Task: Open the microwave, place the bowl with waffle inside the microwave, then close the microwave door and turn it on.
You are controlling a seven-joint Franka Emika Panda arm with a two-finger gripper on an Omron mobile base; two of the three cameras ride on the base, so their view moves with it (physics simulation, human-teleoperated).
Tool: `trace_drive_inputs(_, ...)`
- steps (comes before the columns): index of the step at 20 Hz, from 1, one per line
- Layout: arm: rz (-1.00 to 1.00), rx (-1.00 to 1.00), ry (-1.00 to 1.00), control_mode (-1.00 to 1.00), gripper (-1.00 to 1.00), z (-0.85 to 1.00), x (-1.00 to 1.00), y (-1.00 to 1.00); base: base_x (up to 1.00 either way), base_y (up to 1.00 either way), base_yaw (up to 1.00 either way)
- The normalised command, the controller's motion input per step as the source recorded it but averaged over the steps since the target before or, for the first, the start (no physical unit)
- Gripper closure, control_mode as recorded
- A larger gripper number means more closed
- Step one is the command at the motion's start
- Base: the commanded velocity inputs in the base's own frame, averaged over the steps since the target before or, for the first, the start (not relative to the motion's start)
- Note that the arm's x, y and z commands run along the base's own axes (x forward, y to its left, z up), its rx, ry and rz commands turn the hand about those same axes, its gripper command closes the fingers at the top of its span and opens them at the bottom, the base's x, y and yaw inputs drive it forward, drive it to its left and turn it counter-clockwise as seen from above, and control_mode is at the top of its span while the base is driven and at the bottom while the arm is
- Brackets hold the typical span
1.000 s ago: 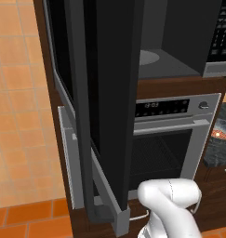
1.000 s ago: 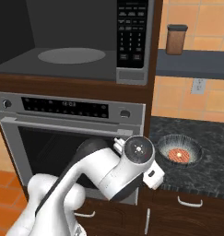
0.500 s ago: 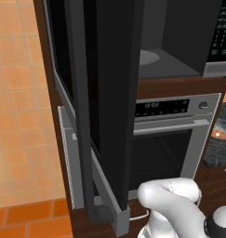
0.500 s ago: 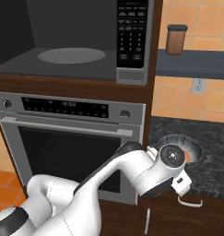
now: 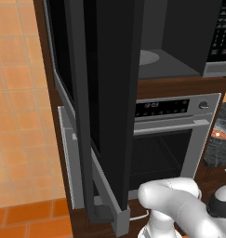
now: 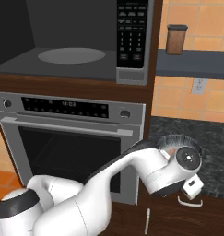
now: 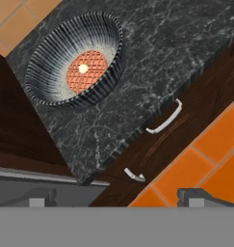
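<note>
Dark marble counter (image 7: 181, 53), striped bowl (image 7: 53, 87) holding waffle (image 7: 86, 71)

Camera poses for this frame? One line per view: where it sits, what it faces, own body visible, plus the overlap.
Left base view: behind-left, faces the open microwave door; white arm lower right.
Right base view: behind-right, faces the microwave cavity, oven below; arm lower left.
Hand view: on the hand, looking down at the bowl with waffle on the counter; fingertips at bottom.
Shared: both base views show microwave and oven.
</note>
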Motion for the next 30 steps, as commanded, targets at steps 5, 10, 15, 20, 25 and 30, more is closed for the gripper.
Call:
trace_drive_inputs(5,0.04,0.08,0.04,-1.0,-1.0,-0.1,0.34,-0.34,0.0,0.0,0.0)
trace_drive_inputs(10,0.09,0.12,0.05,-1.0,-1.0,-0.2,0.36,-0.52,0.0,0.0,0.0)
trace_drive_inputs(15,0.06,0.09,0.0,-1.0,-1.0,-0.19,0.17,-0.54,0.0,0.0,0.0)
trace_drive_inputs(20,0.0,0.01,0.0,-1.0,-1.0,-0.14,0.06,-0.08,0.0,0.0,0.0)
trace_drive_inputs(25,0.0,0.06,-0.01,-1.0,-1.0,-0.22,0.18,0.0,0.0,0.0,0.0)
trace_drive_inputs(30,-0.1,0.06,-0.03,-1.0,-1.0,-0.03,0.09,0.03,0.0,0.0,0.0)
